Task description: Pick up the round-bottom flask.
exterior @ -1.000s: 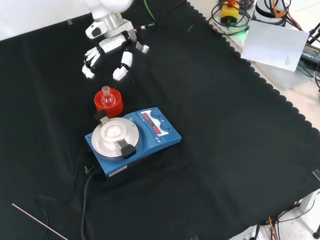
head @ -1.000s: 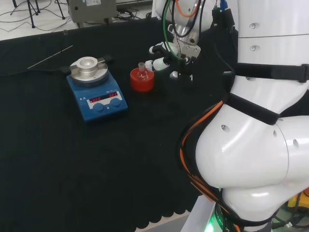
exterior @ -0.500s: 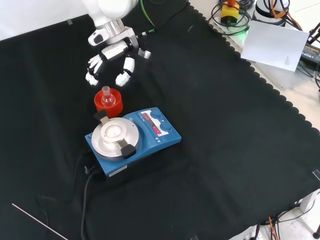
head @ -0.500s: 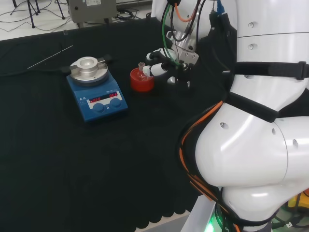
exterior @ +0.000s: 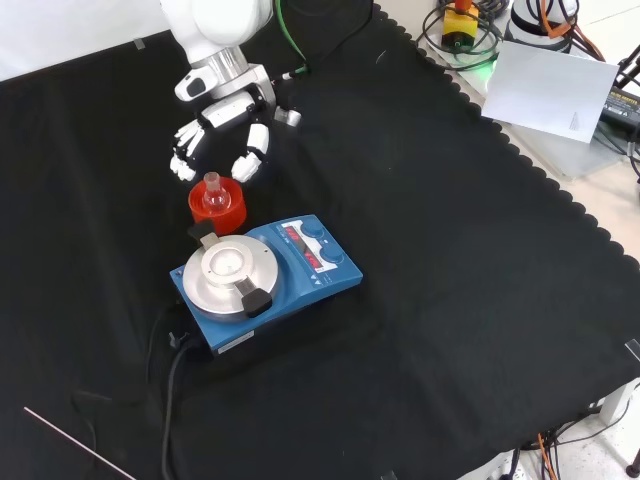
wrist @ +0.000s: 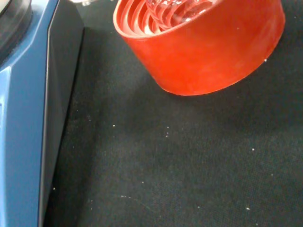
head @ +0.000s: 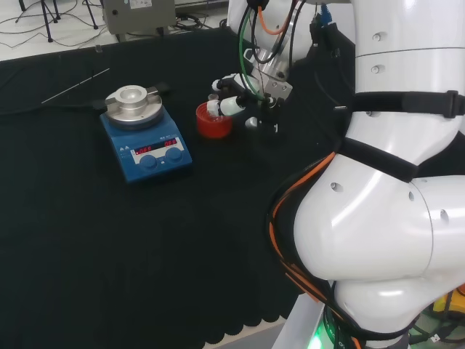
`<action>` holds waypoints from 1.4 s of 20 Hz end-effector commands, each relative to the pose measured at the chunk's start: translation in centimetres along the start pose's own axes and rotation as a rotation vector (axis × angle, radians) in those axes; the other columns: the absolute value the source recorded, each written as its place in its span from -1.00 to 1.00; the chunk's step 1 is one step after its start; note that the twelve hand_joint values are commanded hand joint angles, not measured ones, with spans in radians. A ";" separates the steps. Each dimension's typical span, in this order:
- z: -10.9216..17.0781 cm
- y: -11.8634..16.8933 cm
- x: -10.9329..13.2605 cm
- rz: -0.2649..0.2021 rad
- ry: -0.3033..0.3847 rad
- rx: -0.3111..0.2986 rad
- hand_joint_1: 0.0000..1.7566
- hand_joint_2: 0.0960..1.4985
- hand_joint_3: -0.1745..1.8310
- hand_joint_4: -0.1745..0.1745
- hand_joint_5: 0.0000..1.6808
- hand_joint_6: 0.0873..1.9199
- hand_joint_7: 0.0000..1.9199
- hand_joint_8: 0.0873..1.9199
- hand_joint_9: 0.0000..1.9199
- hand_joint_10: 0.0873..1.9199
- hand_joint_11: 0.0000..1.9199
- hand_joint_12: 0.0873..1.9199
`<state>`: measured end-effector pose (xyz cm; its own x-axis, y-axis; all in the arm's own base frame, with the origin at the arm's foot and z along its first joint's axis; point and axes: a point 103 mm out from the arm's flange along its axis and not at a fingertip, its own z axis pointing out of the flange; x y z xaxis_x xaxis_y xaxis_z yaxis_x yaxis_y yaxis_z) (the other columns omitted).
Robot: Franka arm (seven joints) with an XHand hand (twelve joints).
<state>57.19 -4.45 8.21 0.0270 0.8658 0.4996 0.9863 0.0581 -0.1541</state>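
The robot hand [exterior: 222, 135] hangs just above the far side of the red ribbed ring stand [exterior: 217, 204], its black and white fingers [exterior: 252, 160] spread and relaxed, pointing down toward the cloth, with nothing between them. In the front view the fingertips reach to either side of the stand's upper edge, apart from the glass. In the head view the robot hand [head: 240, 98] sits at the right of the red ribbed ring stand [head: 213, 122], with one fingertip overlapping the stand's rim; whether it touches cannot be told.

The small clear glass round-bottom flask [exterior: 212, 193] sits in the stand, upright, its long axis vertical and its short neck pointing straight up with the open mouth on top. In the wrist view its rounded glass body [wrist: 177, 10] rests among the concentric red ribs of the stand [wrist: 208, 56].

Just in front of the stand in the front view stands a blue magnetic stirrer [exterior: 300, 275] with a round silver top plate [exterior: 229, 267], close to the stand but apart from it. Both rest on the black cloth of the counter [exterior: 450, 280].
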 end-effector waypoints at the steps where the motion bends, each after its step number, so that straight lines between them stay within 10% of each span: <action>1: 0.4 0.3 0.4 0.004 0.007 -0.020 -0.12 -0.06 -0.28 -0.23 -0.41 -1.00 -0.85 -0.43 -0.75 -0.36 -1.00 0.11; 19: 1.0 0.8 0.0 0.034 0.001 -0.051 -0.07 -0.08 -0.27 -0.25 -0.21 -0.98 -0.82 -0.44 -0.73 -0.36 -1.00 0.12; 28: 0.9 1.3 -0.2 0.033 0.004 -0.067 -0.05 -0.08 -0.25 -0.27 -0.29 -0.48 -0.79 -0.45 -0.69 -0.38 -1.00 0.17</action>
<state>58.09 -4.12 7.09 0.0624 0.8656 0.4968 0.9932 -0.0051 -0.1160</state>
